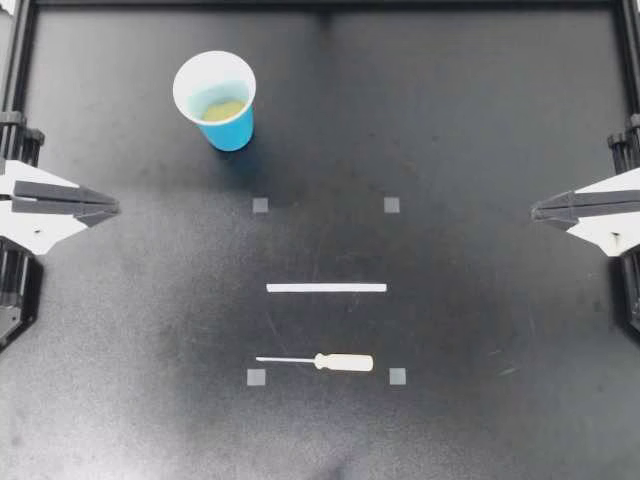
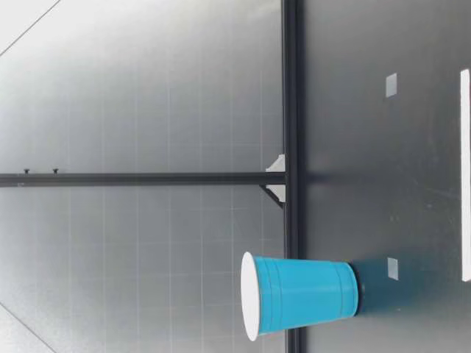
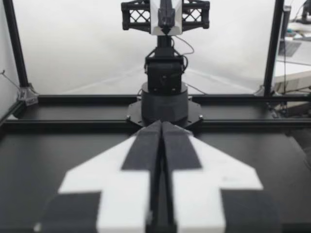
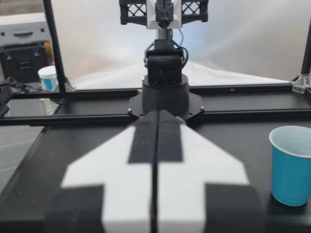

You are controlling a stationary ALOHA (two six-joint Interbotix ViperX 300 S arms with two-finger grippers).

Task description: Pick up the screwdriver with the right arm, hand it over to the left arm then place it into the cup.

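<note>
Screwdriver (image 1: 320, 361) flat on table (image 1: 480, 330) — left hand (image 1: 112, 209), right hand (image 1: 536, 211) closed.

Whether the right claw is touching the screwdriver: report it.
Apart. The top view shows my right claw at the side of the table, with a wide stretch of bare surface between it and the screwdriver, which lies flat by itself.

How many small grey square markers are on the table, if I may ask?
4: marker one and marker two between cup and white strip; marker three and marker four near the screwdriver.
</note>
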